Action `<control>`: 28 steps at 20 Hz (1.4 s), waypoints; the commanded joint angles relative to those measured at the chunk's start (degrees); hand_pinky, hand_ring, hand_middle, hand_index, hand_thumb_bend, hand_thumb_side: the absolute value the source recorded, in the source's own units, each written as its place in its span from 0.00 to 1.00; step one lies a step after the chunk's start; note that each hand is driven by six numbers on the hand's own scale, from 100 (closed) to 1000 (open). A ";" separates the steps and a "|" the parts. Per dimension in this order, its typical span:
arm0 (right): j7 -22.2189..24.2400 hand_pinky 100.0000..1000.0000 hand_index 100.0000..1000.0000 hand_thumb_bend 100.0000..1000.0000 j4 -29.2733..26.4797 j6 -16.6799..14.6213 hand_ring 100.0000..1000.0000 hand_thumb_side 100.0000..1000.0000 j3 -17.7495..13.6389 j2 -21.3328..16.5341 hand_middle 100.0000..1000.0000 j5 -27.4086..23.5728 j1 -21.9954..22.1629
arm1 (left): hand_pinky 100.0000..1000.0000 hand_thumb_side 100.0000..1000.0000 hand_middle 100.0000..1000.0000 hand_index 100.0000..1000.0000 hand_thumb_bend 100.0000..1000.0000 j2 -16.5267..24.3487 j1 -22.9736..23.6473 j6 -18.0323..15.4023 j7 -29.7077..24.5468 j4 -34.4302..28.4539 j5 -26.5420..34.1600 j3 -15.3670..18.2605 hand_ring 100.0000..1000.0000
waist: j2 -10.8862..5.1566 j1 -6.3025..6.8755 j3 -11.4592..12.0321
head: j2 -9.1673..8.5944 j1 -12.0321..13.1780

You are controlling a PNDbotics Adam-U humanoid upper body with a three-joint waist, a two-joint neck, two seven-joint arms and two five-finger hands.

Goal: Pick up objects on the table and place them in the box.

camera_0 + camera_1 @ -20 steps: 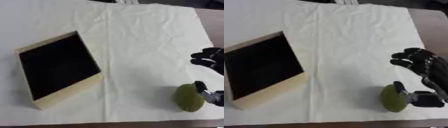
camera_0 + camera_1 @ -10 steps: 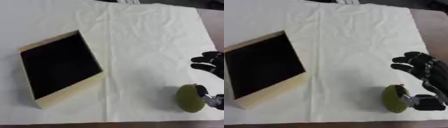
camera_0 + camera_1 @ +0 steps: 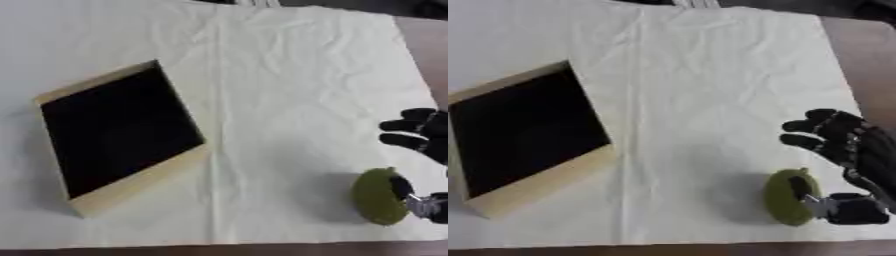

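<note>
An olive-green oval object [image 3: 787, 196] lies near the front right of the white cloth. My right hand [image 3: 853, 150] is black and comes in from the right edge. Its fingers spread above and behind the object, and its thumb [image 3: 846, 208] rests against the object's right side. The fingers do not close round the object. A shallow wooden box [image 3: 118, 134] with a black inside lies turned askew on the left of the cloth. My left hand shows in neither view.
A creased white cloth [image 3: 280, 75] covers the table. Bare brown tabletop [image 3: 859, 55] shows at the far right. The cloth's front edge [image 3: 667, 245] runs close below the green object.
The whole picture has shifted slightly, so the camera has moved. My right hand has sunk a little lower beside the green object; the object and box lie where they were.
</note>
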 commanded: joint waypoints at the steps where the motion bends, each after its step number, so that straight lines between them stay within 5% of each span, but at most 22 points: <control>1: -0.02 0.77 0.87 0.06 0.66 -0.99 0.69 0.77 -0.12 -2.07 0.75 0.85 -0.12 | 0.44 0.54 0.56 0.67 0.16 1.70 -0.59 -0.07 -0.29 -0.86 0.05 -0.08 0.47 | -1.07 0.27 0.05 | -0.11 -0.24; 9: 2.07 0.74 0.88 0.24 1.82 -3.90 0.64 0.65 0.34 -2.04 0.74 0.99 -0.29 | 0.44 0.54 0.56 0.67 0.16 1.66 -0.66 -0.04 -0.33 -0.86 0.11 -0.13 0.47 | -1.13 0.15 0.31 | -0.09 -0.48; 19: 7.13 0.71 0.91 0.32 3.25 -8.26 0.64 0.57 0.88 -2.36 0.76 -0.54 -0.61 | 0.44 0.54 0.56 0.67 0.16 1.64 -0.79 -0.05 -0.33 -0.86 0.18 -0.16 0.47 | -1.12 0.00 0.59 | -0.07 -0.66; 28: 12.54 0.65 0.95 0.50 5.24 -10.96 0.60 0.36 1.13 -2.18 0.75 -3.03 -0.87 | 0.44 0.54 0.56 0.67 0.16 1.55 -0.94 -0.03 -0.37 -0.86 0.18 -0.15 0.47 | -0.80 -0.16 0.95 | 0.07 -0.81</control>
